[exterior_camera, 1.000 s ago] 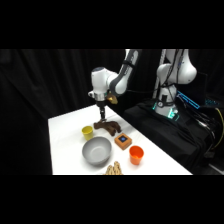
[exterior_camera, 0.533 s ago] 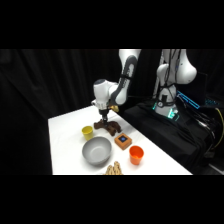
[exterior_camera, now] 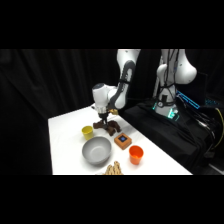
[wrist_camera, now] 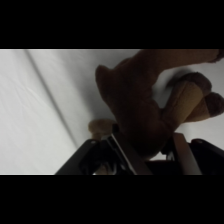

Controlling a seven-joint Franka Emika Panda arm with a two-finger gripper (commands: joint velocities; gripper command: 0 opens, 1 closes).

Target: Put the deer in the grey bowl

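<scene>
Deer (exterior_camera: 108, 128), a dark brown soft toy, lies on the white tabletop (exterior_camera: 65, 140) just behind the grey bowl (exterior_camera: 97, 150), on the side away from the camera. The tool (exterior_camera: 103, 120) comes down from above onto the toy. In the wrist view the deer (wrist_camera: 137, 107) fills the space between the two fingers (wrist_camera: 124, 156), which stand on either side of its body; whether they are pressing it cannot be told.

Taking the grey bowl as the landmark: a small yellow cup (exterior_camera: 88, 132) stands just behind it toward the picture's left, beside the deer. A brown block with a blue mark on top (exterior_camera: 122, 140) lies just to its right, and an orange cup (exterior_camera: 135, 154) stands farther right, near the tabletop's right edge. A tan figure (exterior_camera: 114, 169) lies in front of the bowl at the picture's lower border.

No writing can be read on any item. Open white tabletop extends to the left of the bowl and behind the yellow cup up to the far edge. The bowl's interior holds nothing. A dark surface (exterior_camera: 165, 135) adjoins the tabletop's right edge.
</scene>
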